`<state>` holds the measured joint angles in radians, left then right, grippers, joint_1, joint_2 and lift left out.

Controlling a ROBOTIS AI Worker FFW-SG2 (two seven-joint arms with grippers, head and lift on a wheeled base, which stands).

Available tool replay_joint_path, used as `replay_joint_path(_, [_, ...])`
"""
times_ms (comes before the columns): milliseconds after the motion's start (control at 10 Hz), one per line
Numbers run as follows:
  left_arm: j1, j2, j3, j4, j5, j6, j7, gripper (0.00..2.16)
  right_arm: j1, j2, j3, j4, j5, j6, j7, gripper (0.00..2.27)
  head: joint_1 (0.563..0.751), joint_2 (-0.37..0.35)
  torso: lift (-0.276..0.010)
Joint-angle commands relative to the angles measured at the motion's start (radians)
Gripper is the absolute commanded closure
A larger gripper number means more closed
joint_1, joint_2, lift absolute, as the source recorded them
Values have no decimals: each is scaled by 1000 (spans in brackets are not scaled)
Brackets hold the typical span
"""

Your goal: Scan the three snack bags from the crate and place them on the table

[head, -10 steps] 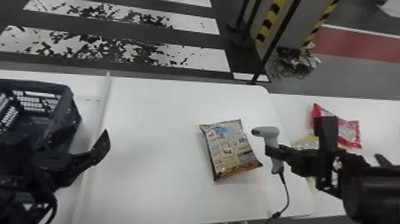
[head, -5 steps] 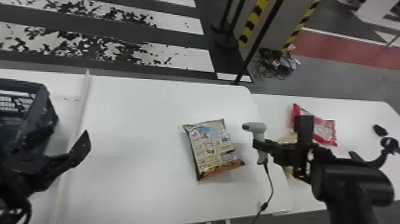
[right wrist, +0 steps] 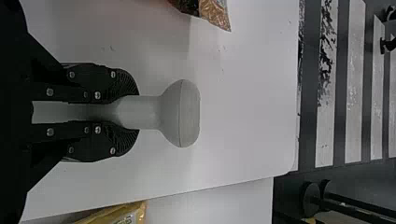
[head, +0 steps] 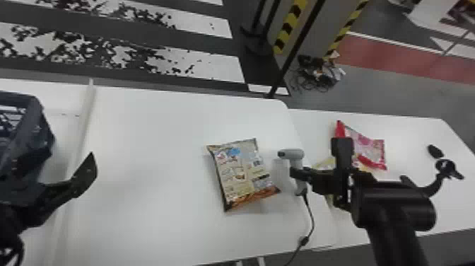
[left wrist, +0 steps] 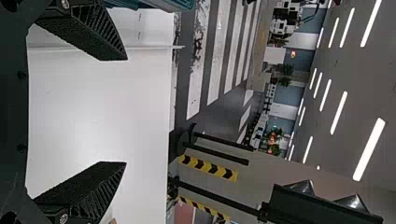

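In the head view my right gripper (head: 300, 173) is shut on the grey scanner (head: 291, 154), held just right of the brown snack bag (head: 244, 173) that lies on the white table. My left gripper (head: 84, 173) is at the left, beside the dark crate (head: 31, 141). On the right-hand table lie a red and pink bag (head: 369, 148) and a yellow bag (head: 327, 164), partly behind the right arm. In the left wrist view the left gripper (left wrist: 123, 112) stands wide open with nothing held. In the right wrist view the right gripper (right wrist: 126, 112) clasps the handle of the scanner (right wrist: 180, 113).
The scanner's cable (head: 311, 219) hangs down over the front edge of the table (head: 148, 219). A raised white strip (head: 79, 141) runs between crate and middle table. A small black object (head: 435, 151) lies on the right-hand table (head: 417, 131). Dark posts stand behind the tables.
The head view has turned rightward, so the tables and crate appear farther left. The scanner, still in my right gripper, has moved slightly away from the brown bag.
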<state>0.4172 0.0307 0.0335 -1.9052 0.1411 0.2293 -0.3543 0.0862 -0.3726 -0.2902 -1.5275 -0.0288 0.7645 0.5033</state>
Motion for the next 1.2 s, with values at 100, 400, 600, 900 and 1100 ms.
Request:
replay_joint_path(100, [0, 0, 0, -2, 0, 0, 0, 73, -10, -5, 19, 29, 6, 5, 1, 1885, 695, -349, -62])
replay_joint_path(400, [2, 2, 0, -2, 0, -3, 0, 73, -8, -5, 11, 26, 0, 23, 1, 2, 695, -348, -62])
replay_joint_path(600, [2, 2, 0, -2, 0, -3, 0, 73, 23, -3, -17, -37, -22, 48, 0, 39, 695, -350, -62])
replay_joint_path(900, [2, 0, 0, 0, 0, -3, 0, 73, 102, 1, -86, -206, -106, 146, 12, 46, 695, -350, -62])
replay_joint_path(1100, [2, 0, 0, -2, 0, -3, 0, 73, 127, 11, -145, -263, -240, 217, 93, 56, 695, -346, -62])
